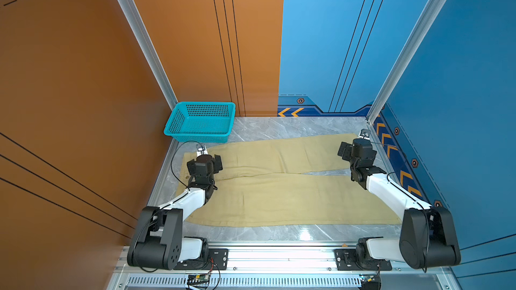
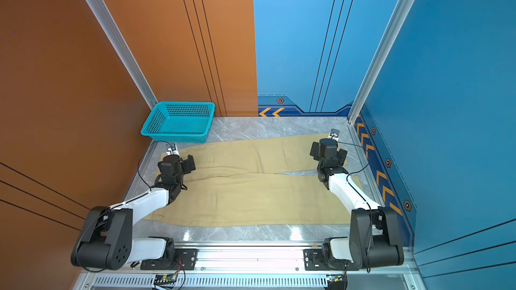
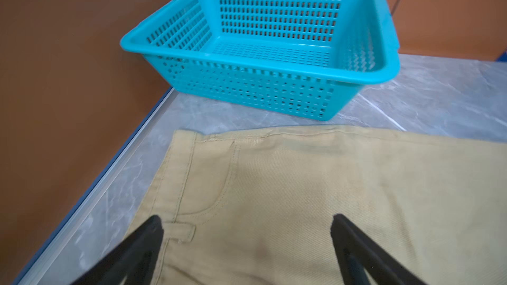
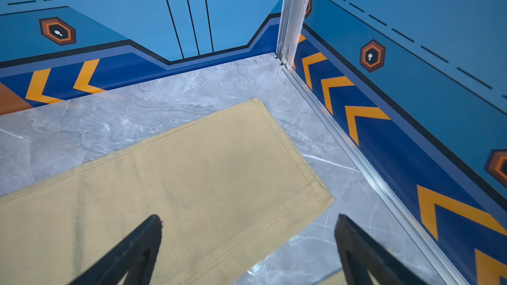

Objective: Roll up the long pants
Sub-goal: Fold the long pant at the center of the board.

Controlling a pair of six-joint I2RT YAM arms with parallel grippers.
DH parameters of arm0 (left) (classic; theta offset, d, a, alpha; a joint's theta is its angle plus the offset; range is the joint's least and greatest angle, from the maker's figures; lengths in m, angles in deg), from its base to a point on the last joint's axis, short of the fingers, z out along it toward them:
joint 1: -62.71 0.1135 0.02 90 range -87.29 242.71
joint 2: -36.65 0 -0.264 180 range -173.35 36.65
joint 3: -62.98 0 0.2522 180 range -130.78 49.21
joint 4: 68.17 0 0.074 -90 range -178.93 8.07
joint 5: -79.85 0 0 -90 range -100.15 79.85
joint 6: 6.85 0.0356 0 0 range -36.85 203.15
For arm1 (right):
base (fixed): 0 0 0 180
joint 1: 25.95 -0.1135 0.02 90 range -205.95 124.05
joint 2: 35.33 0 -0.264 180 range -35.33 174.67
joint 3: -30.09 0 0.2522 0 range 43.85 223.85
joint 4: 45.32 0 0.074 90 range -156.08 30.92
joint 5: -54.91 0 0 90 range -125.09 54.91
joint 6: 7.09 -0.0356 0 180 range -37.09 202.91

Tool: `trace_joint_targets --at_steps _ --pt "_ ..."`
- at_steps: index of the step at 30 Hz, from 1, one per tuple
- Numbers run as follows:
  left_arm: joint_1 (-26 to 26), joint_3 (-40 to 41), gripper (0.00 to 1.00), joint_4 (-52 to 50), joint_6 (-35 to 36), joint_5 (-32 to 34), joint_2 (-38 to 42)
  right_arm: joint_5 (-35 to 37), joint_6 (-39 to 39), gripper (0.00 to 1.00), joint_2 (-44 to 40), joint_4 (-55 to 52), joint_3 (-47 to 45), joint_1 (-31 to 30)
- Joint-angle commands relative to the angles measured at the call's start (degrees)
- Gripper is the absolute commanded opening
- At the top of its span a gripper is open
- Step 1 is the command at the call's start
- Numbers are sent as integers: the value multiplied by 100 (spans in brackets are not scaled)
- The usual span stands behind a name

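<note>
The long pants (image 1: pixel 279 193) (image 2: pixel 251 199) lie flat on the marble table, khaki-tan, waistband at the left and both legs reaching right. My left gripper (image 1: pixel 205 163) (image 2: pixel 176 164) hangs open over the far part of the waistband. In the left wrist view its open jaws (image 3: pixel 245 217) straddle a belt loop (image 3: pixel 182 233) and pocket seam of the pants (image 3: pixel 301 182). My right gripper (image 1: pixel 357 150) (image 2: pixel 328 150) hangs open over the far leg's hem. In the right wrist view (image 4: pixel 247 216) one fingertip is above the cloth (image 4: pixel 192 174) and one above bare table. Nothing is held.
A teal plastic basket (image 1: pixel 178 124) (image 2: pixel 156 122) (image 3: pixel 247 60) stands with nothing in it at the table's far left corner, just beyond the waistband. Orange and blue walls close in the grey marble table (image 1: pixel 279 126) on three sides, with aluminium posts in the far corners.
</note>
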Motion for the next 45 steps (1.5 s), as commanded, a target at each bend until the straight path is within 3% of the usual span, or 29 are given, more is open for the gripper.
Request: trace_joint_targets --at_steps 1,6,9,11,15,20,21,27,31,45 --pt "178 -936 98 -2816 -1577 712 549 351 -678 100 -489 -1699 32 40" --pt "289 -1122 98 -4869 -3035 819 1532 -324 -1501 100 -947 -2985 102 239" --pt "792 -843 99 -5912 -4296 454 2079 -669 -1872 100 -1040 -3631 176 265" --pt "1145 -758 96 -6473 -4686 114 2188 -793 -2001 100 -1108 -3942 161 265" --pt "1651 -740 90 -7172 -4821 -2 2262 -1018 -2058 100 -1269 -4237 57 297" --pt "2689 -318 88 -7178 -4810 -722 2068 -1245 -2126 100 -1406 -4485 -38 311" --pt "2905 -275 82 -7169 -4747 -825 1951 -1269 -2146 100 -1444 -4518 -67 310" --pt "3684 -127 74 -7080 -4309 -1012 1627 -1306 -2185 100 -1640 -4592 -212 285" --pt "3813 50 64 -6880 -4241 -1025 1551 -1355 -2177 100 -1550 -4588 -286 276" --pt "3594 91 64 -6007 -3951 -1191 657 -1405 -2276 100 -1531 -4264 -570 181"
